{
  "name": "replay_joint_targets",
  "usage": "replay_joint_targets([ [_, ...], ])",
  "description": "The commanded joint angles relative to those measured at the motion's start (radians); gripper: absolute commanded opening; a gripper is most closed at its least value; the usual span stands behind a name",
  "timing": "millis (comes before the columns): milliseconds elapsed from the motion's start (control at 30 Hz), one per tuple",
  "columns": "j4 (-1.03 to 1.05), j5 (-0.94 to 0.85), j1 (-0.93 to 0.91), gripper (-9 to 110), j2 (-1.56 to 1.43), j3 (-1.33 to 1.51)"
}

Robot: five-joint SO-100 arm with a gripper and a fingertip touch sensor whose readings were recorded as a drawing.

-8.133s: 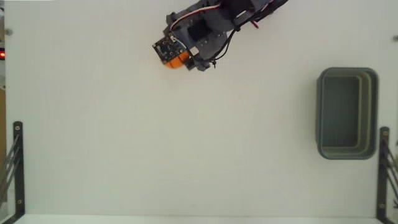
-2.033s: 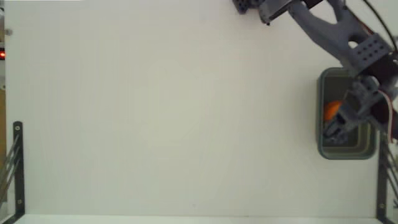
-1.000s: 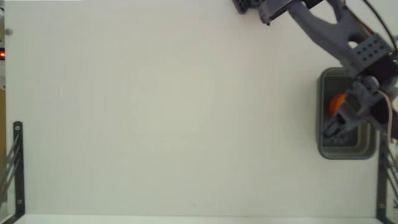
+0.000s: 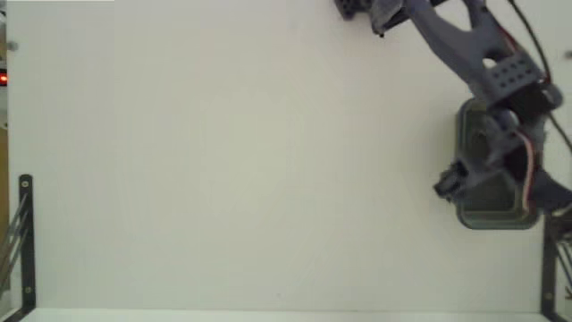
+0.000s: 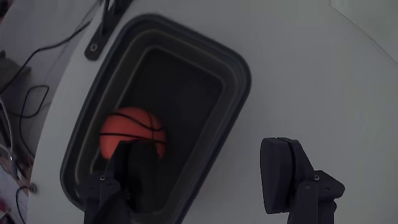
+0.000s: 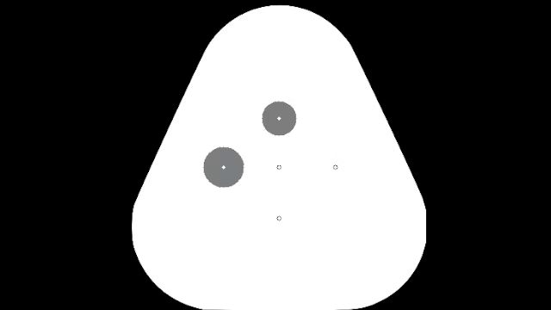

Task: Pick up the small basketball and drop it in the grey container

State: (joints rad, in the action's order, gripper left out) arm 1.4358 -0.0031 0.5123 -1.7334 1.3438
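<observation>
In the wrist view the small basketball [image 5: 132,129], orange with black seams, lies on the floor of the grey container [image 5: 239,68], free of the gripper. My gripper [image 5: 205,169] hangs open above it. One of its fingers [image 5: 127,168] is over the tub's inside in front of the ball, and the other sits over the white table outside the rim. In the fixed view the arm reaches down from the top to the grey container [image 4: 496,219] at the right. My gripper [image 4: 465,182] straddles the tub's left rim there. The arm hides the ball in that view.
Black metal brackets stand at the lower left [image 4: 25,241] and lower right [image 4: 550,241] of the white table. Dark cables [image 5: 37,93] lie beyond the tub's far side in the wrist view. A small red light [image 4: 3,79] glows at the left edge.
Eight seconds ago the gripper held the ball at the upper left. The ball then showed inside the tub. Now the gripper has shifted left across the rim and hides it in the fixed view.
</observation>
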Motion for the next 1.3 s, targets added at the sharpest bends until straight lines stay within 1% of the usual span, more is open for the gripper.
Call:
replay_joint_targets([
  [0,-0.009,0.003,-0.029,110,-0.113,0.026],
  [1267,-0.006,0.003,-0.417,110,-0.622,0.532],
])
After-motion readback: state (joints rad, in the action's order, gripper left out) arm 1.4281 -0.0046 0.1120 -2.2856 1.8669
